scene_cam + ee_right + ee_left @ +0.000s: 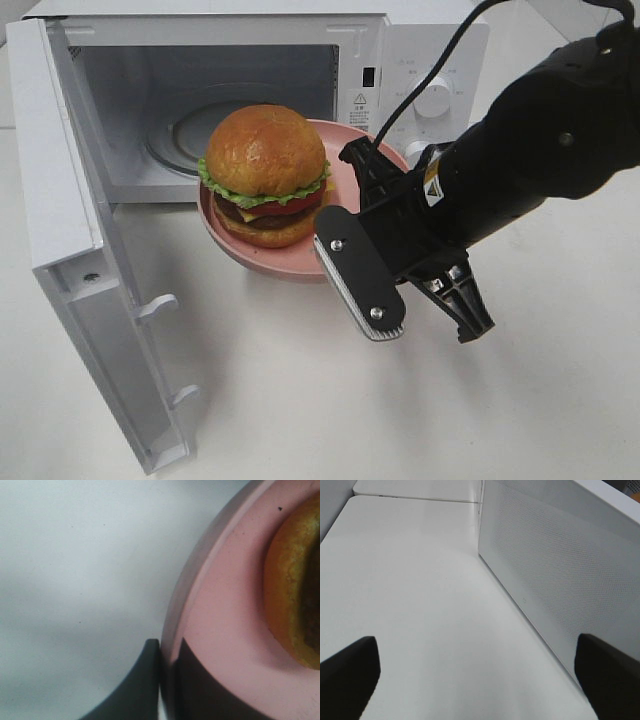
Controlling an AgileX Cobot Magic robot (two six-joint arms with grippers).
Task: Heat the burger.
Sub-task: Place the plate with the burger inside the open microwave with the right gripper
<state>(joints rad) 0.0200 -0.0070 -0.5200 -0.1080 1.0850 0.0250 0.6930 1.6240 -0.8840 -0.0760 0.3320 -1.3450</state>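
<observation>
The burger [265,170], with a glossy brown bun, lettuce, tomato, cheese and patty, sits on a round pink plate [290,262]. The plate is at the mouth of the open microwave [400,60], just in front of its cavity. My right gripper [352,160] is shut on the plate's right rim. In the right wrist view the gripper [165,680] pinches the plate's [225,630] edge, with the burger's bottom bun [295,590] beside it. My left gripper [477,667] is open with nothing in it, over bare table beside a white microwave panel [560,570]. It is out of the exterior high view.
The microwave door [90,250] stands swung open at the left. A glass turntable [190,130] lies inside the cavity. The control knob [432,98] is on the right panel. A black cable [440,60] runs along my right arm. White table [300,400] extends in front.
</observation>
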